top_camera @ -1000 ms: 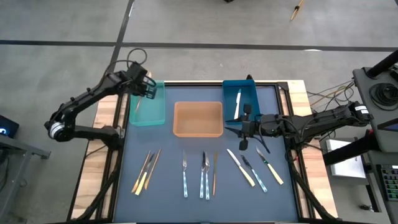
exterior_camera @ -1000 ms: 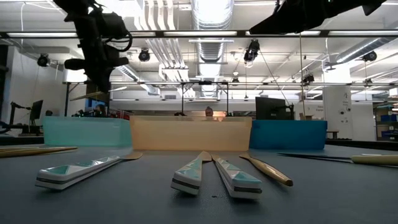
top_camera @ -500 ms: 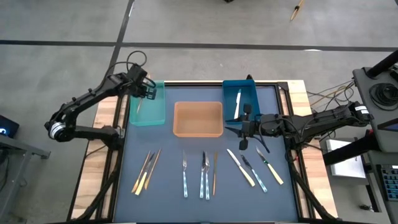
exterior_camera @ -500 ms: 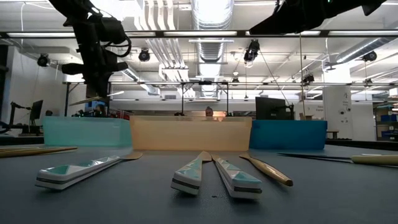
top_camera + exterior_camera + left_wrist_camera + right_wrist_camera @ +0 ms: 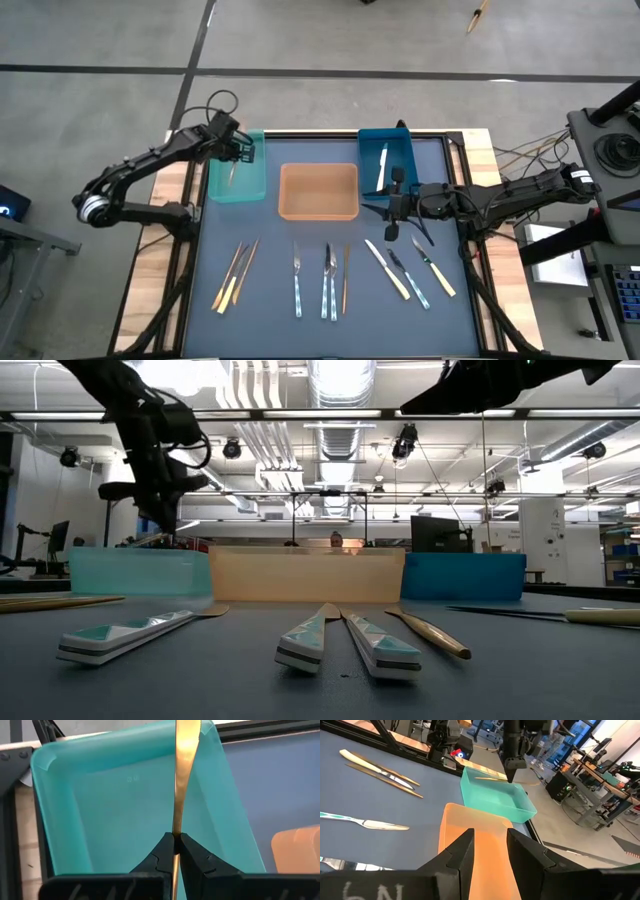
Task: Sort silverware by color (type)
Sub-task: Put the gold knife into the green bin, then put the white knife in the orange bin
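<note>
We saw the left gripper had lowered its gold utensil, jaws pinching the handle, over the teal bin; drop seems next. Right gripper waited half-spread beside the orange bin.

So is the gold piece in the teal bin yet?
Not yet: left gripper holds the gold piece above the teal bin.
</note>
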Robot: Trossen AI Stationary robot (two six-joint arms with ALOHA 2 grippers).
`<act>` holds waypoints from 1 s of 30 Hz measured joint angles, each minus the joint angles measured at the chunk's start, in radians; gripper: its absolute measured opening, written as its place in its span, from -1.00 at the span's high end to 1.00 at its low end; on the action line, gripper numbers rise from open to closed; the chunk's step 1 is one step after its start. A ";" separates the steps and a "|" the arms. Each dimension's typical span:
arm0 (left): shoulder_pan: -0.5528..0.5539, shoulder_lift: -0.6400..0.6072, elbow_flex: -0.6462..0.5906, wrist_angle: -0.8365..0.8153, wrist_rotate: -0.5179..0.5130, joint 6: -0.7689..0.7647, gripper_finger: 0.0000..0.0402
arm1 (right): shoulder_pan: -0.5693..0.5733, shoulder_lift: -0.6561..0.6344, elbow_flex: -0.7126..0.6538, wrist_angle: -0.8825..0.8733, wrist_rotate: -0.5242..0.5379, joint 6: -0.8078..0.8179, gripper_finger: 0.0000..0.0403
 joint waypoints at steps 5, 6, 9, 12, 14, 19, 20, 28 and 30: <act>0.000 0.041 -0.033 0.036 0.002 -0.001 1.00 | 0.000 0.000 0.000 0.000 0.000 0.001 0.47; 0.000 0.052 -0.038 0.046 0.002 -0.001 1.00 | 0.000 0.000 0.000 0.000 0.000 0.001 0.47; 0.000 0.081 -0.051 0.057 0.002 0.001 1.00 | 0.000 0.000 0.000 0.000 0.000 0.002 0.47; 0.000 0.106 -0.053 0.077 0.001 0.002 1.00 | 0.000 0.000 0.000 -0.001 0.000 0.002 0.47; 0.000 0.122 -0.053 0.085 0.002 0.006 0.98 | 0.000 0.000 0.000 -0.001 0.000 0.003 0.47; 0.000 0.146 -0.054 0.085 0.002 0.026 0.89 | 0.000 0.000 0.000 -0.001 0.000 0.008 0.47; 0.000 0.150 -0.054 0.086 0.001 0.027 0.88 | 0.000 0.000 0.000 -0.001 0.000 0.013 0.47; -0.002 0.160 -0.054 0.088 -0.001 0.039 0.86 | 0.000 0.000 0.000 -0.001 0.000 0.013 0.47; -0.007 0.149 -0.054 0.088 -0.001 0.042 0.86 | 0.000 0.000 0.000 -0.001 0.000 0.013 0.47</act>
